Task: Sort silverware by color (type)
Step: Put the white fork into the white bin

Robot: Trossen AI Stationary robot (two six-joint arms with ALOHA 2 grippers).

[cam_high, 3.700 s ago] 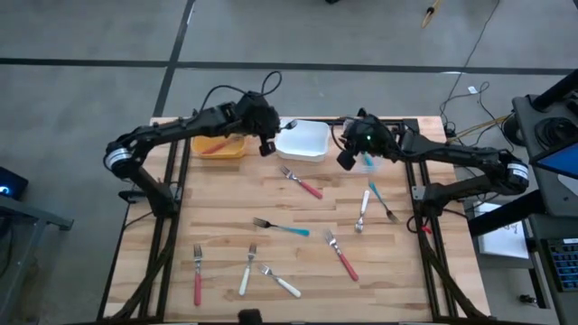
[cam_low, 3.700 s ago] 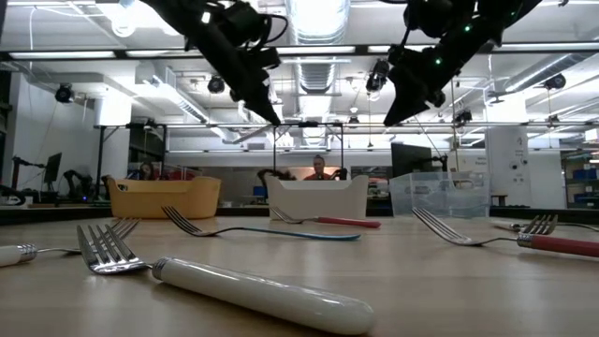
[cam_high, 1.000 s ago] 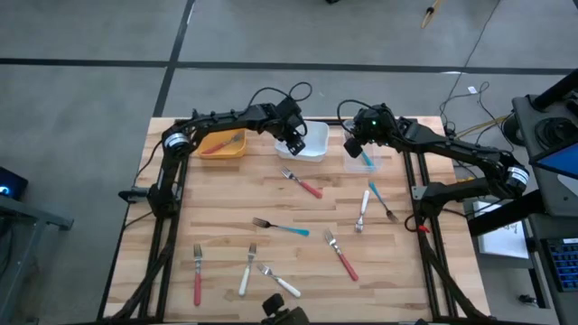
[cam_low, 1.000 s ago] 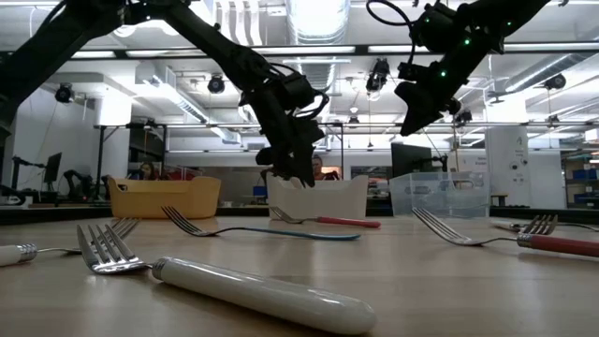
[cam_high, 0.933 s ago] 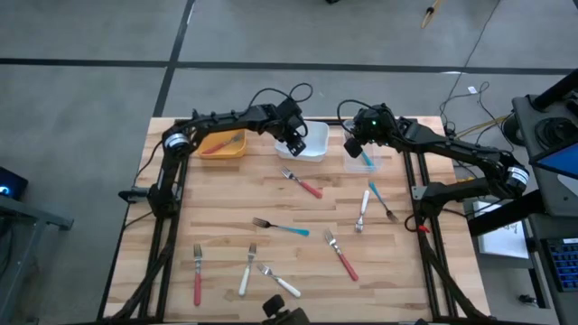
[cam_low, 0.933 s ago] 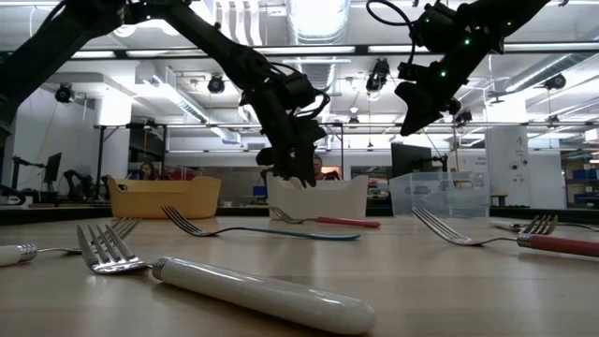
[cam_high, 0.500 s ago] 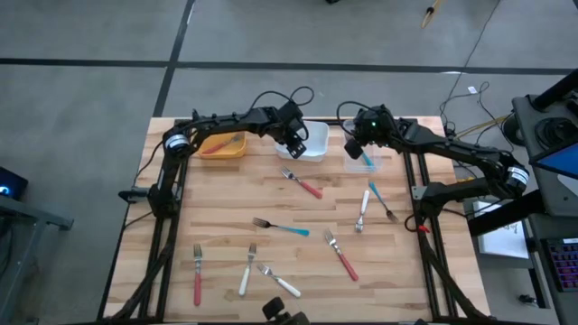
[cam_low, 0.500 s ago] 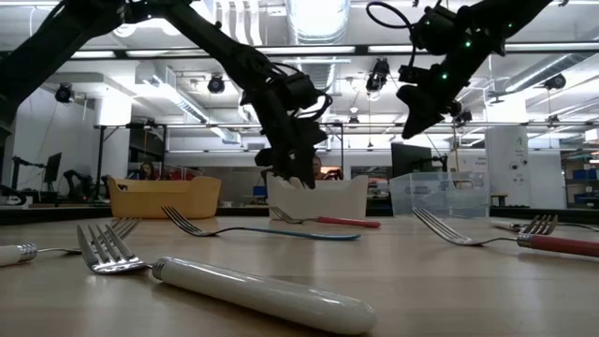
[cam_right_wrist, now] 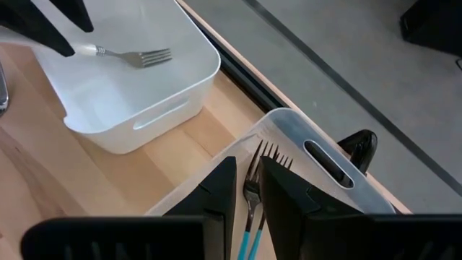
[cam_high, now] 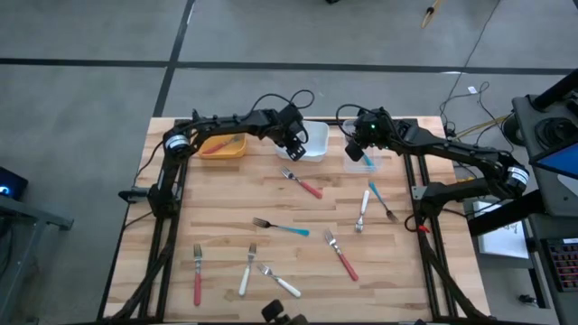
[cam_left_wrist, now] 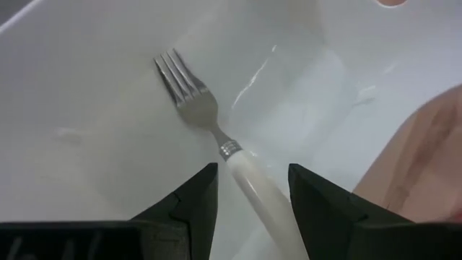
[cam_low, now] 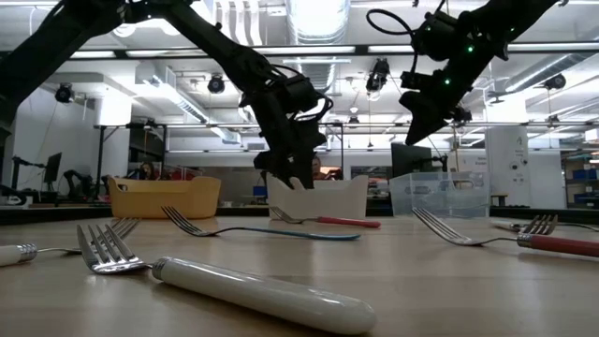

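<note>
The left gripper [cam_left_wrist: 247, 189] hangs low inside the white bin [cam_high: 312, 143] at the table's far edge, its jaws parted around the handle of a white fork [cam_left_wrist: 216, 137] that lies on the bin floor, likely there so white pieces gather together. The right gripper [cam_right_wrist: 245, 189] hovers over the clear bin [cam_right_wrist: 321, 162] to the right, holding nothing, its jaws slightly parted above two teal forks lying in the bin. Other forks [cam_high: 301, 182] lie scattered nearer on the table [cam_high: 226, 208].
</note>
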